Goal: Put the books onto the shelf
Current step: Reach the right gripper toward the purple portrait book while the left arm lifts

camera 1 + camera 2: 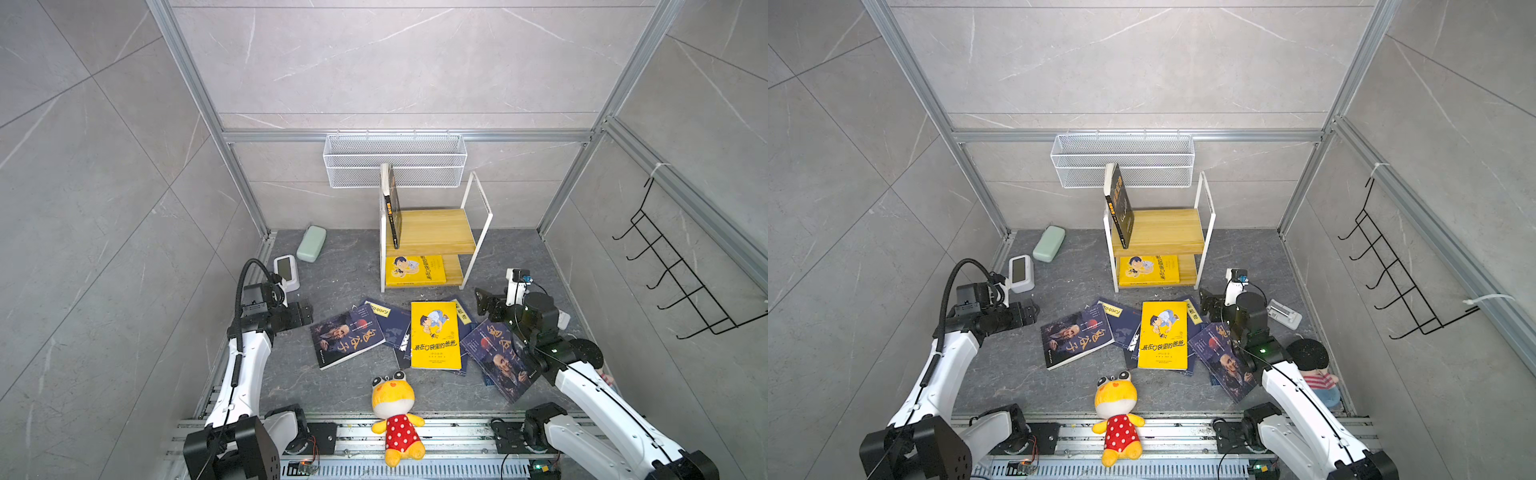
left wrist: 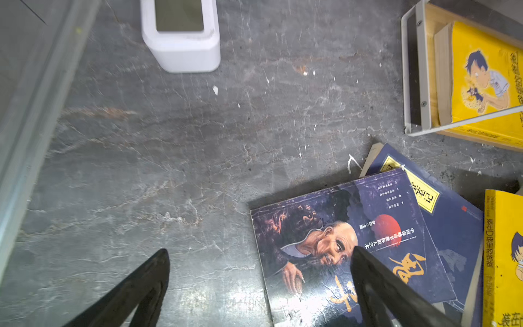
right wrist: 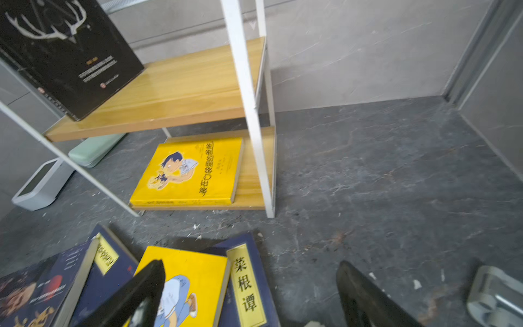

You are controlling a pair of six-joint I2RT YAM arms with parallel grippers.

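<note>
Two books are on the shelf [image 1: 440, 226], far wall taken as twelve o'clock in both top views. The shelf stands at twelve o'clock of the floor, below the wire basket [image 1: 395, 160]. A black book [image 1: 392, 208] stands on edge on the upper board, tilted toward the nine o'clock frame. A shelved yellow book [image 1: 413, 271] lies flat on the lower board.

The remaining books lie overlapping at floor centre, at six o'clock of the shelf. A floor yellow book [image 1: 435, 334] lies on top. A left face book [image 1: 347, 338] is at its nine o'clock and a right face book [image 1: 500, 357] at its four o'clock. A labelled navy book [image 3: 246, 283] shows from under the yellow one.

My left gripper [image 2: 260, 249] sits at nine o'clock of the pile with its jaws spread wide and nothing between them. In the left wrist view one finger lies over the left face book's cover and the other over bare floor. It does not touch.

My right gripper [image 3: 250, 262] sits at two o'clock of the pile, jaws likewise apart and empty. One finger is over the floor yellow book and the other over bare floor.

A frog plush [image 1: 395, 411] lies at six o'clock.
</note>
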